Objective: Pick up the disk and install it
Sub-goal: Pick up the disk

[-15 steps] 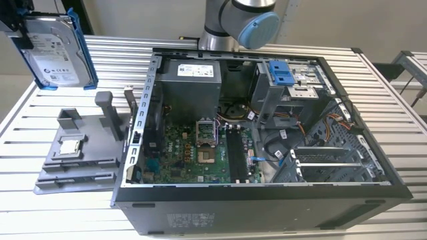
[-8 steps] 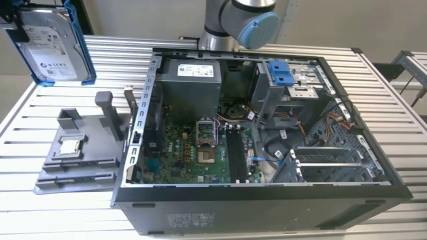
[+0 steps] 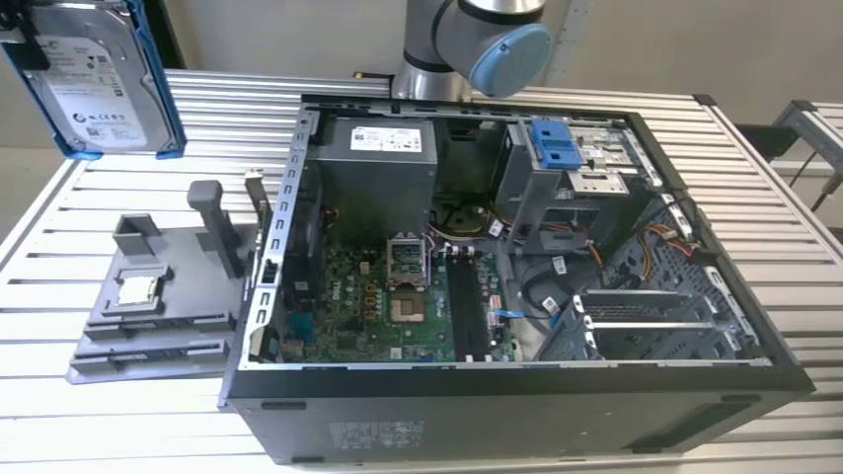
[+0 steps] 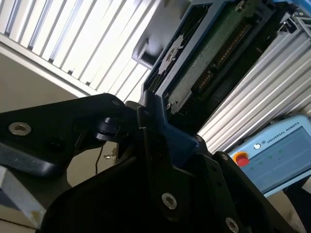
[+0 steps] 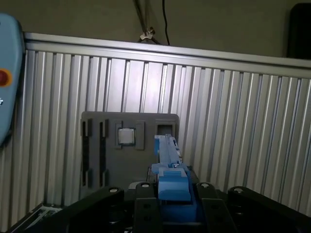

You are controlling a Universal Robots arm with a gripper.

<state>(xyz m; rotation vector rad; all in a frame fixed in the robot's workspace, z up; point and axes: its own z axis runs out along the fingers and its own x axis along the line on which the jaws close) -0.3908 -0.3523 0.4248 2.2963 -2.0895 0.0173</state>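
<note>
High at the exterior view's left the disk hangs label-out over the slatted table, apparently clamped by its blue rail between the closed fingers of the gripper, the grey fixture below it and the open computer case to the right.
</note>
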